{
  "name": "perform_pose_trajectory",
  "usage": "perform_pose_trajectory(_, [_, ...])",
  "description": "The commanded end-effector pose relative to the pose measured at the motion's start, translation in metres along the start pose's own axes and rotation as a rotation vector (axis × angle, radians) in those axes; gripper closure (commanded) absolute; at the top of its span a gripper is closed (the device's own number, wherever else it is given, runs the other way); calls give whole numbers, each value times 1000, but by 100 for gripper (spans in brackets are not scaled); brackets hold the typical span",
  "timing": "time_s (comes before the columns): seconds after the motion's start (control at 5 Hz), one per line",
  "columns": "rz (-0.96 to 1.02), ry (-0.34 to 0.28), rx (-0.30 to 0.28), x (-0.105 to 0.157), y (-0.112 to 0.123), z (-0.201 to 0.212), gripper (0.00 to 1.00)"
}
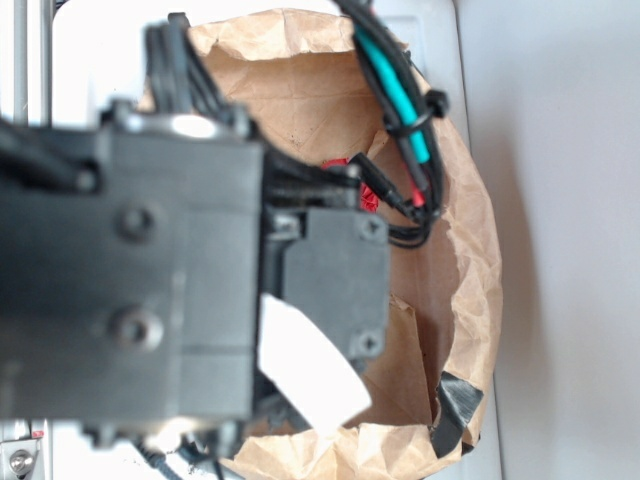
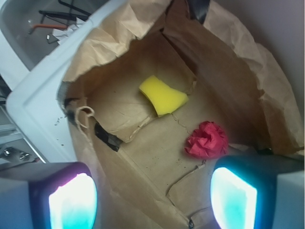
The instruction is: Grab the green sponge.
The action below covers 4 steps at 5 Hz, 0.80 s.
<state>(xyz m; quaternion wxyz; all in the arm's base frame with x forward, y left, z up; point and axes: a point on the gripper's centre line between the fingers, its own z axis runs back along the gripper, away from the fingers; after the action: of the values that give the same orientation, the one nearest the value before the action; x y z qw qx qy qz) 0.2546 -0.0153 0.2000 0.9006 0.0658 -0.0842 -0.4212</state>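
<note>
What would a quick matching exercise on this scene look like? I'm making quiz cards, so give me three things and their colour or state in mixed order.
Things:
1. sponge
2. cloth ball
3. gripper

Descriptions:
A. red and wrinkled, on the floor of the paper bag
B. open, fingers apart above the bag floor
C. yellow, slightly curved, lying farther into the bag

Pairs: 1-C, 2-A, 3-B
</note>
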Motion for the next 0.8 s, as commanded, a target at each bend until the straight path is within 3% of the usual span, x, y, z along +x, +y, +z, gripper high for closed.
perform_pose_trajectory(0.0, [14,-1,73,7,3,-11,0])
perform_pose_trajectory(0.6, [51,61,132,17,14,-42,0])
